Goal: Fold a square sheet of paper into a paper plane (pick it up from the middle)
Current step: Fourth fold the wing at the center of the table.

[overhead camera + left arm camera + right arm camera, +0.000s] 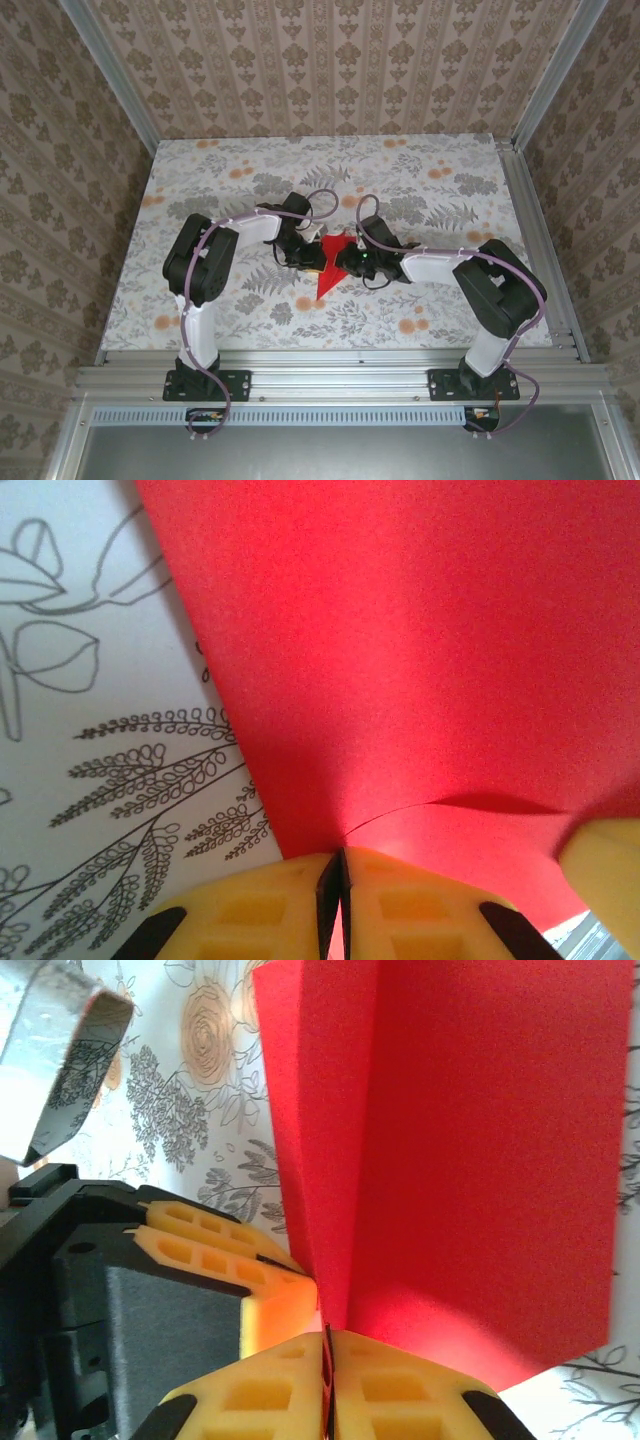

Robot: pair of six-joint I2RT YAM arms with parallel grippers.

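The red sheet of paper [322,285] is folded along a centre crease and narrows to a point toward the near edge, above the middle of the table. My left gripper [312,262] and right gripper [343,263] meet at its upper part from either side. In the left wrist view the yellow fingers [270,910] of the left gripper [335,880] are shut on the paper [420,660] where a fold line ends. In the right wrist view my right gripper [328,1380] is shut on the paper's crease [480,1160], with the left gripper's fingers [200,1235] touching alongside.
The floral tablecloth [450,180] covers the table, with orange flower prints scattered on it. Aluminium rails [340,380] frame the near edge and sides, and wallpapered walls enclose the back. Both arms reach inward from their bases.
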